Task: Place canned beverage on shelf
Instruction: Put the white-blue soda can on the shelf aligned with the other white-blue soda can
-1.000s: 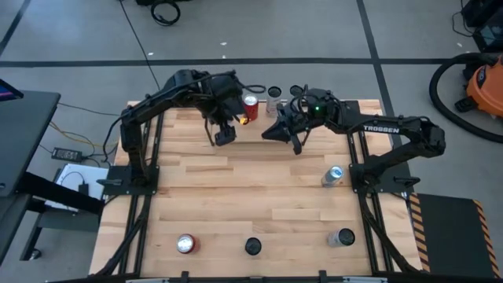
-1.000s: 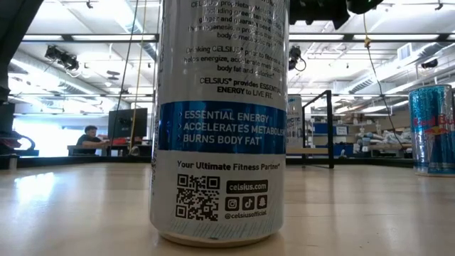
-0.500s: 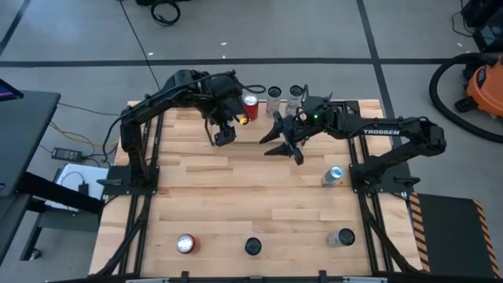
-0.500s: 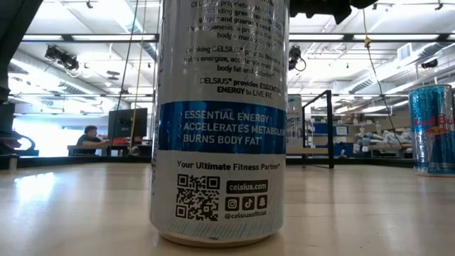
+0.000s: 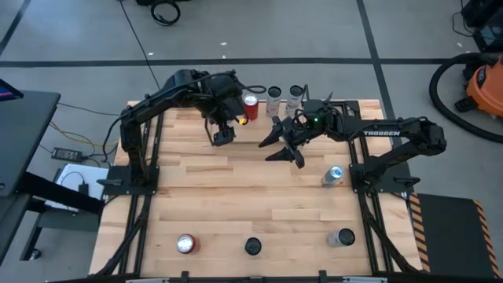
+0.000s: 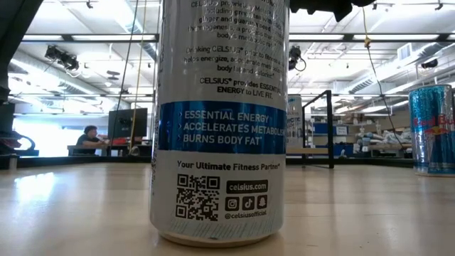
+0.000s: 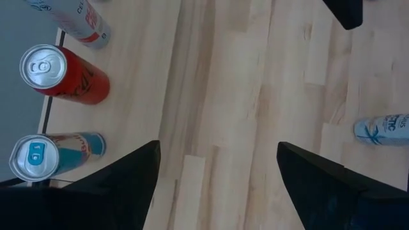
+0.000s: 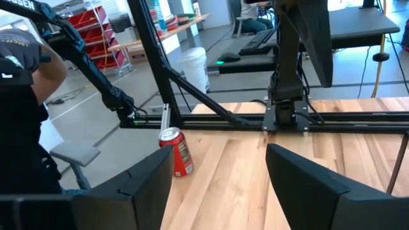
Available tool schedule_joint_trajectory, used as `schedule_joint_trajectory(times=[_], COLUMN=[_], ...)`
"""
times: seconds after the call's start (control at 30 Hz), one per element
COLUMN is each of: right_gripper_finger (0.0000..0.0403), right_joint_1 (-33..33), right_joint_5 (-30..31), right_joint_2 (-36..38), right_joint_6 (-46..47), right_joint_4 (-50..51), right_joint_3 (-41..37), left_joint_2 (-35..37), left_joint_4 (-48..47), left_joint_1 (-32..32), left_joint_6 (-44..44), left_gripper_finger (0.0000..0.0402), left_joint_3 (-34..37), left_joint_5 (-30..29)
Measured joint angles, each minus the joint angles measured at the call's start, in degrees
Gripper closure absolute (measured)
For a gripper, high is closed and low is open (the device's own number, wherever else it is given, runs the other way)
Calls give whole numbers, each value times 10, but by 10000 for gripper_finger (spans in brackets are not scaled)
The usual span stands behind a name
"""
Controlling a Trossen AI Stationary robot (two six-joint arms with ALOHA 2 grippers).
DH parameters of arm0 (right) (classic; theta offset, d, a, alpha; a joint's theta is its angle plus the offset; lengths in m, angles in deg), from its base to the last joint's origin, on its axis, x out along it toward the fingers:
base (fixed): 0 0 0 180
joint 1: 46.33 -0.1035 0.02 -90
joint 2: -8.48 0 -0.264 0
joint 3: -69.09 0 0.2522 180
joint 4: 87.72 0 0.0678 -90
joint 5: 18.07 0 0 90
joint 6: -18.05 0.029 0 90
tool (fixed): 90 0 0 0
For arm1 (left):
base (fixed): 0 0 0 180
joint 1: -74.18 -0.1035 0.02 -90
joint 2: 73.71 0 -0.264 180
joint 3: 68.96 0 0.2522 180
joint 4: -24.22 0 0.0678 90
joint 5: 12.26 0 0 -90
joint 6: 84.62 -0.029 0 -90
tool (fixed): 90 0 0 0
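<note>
Change since earlier frame: right pincer (image 5: 281, 143) has been opened and drawn back toward 6 o'clock, away from the far row of cans; nothing else is seen to have shifted.
Right pincer: fingers are spread wide and nothing is held or touched; bare wood lies between them in the right wrist view.
Left pincer (image 5: 224, 135): it is held at about 11 o'clock over the worktop (image 5: 236, 196), fingers parted wide and empty, apparently parked clear of the working arm.
Cans at far edge: a red can (image 5: 251, 108) and two silver cans (image 5: 274, 97) (image 5: 295, 95) stand upright in a row at 12 o'clock; the shelf itself cannot be made out from above.
Cans awaiting: a silver can (image 5: 333, 176) stands at 3 o'clock; a red can (image 5: 185, 244), a dark-topped silver can (image 5: 252, 247) and a silver can (image 5: 343, 237) are lined along 6 o'clock.
Judgement: the opened fingers beside the far row are empty, leaving the arm free for the next can.
</note>
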Motion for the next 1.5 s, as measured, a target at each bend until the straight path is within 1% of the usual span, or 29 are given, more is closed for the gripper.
schedule_joint_trajectory(times=[0.27,0.47,0.57,0.67,0.93,1.03,1.17,1.3,1.4,1.5], right_gripper_finger=[146,146,143,141,137,121,83,50,39,37], right_joint_1=[0,0,-1,-1,-1,-1,-1,-1,-1,-1], right_joint_5=[1,58,44,16,15,13,-13,-15,-15,-15], right_joint_2=[0,0,0,0,0,0,0,0,0,0], right_joint_6=[0,1,29,23,15,25,55,57,57,57], right_joint_4=[0,1,3,-5,11,33,64,72,71,71], right_joint_3=[0,0,0,0,0,0,0,0,0,0], left_joint_2=[0,0,0,-1,-1,-1,-1,-1,-1,-1], left_joint_4=[0,0,0,0,0,0,0,0,0,0], left_joint_1=[-2,-2,-2,-2,-2,-2,-2,-2,-2,-2], left_joint_6=[0,4,3,2,-13,-13,-14,-14,-15,-15], left_gripper_finger=[86,86,86,86,86,86,86,86,86,86], left_joint_3=[0,0,0,0,0,0,0,0,0,0], left_joint_5=[0,0,0,0,0,0,0,0,0,0])
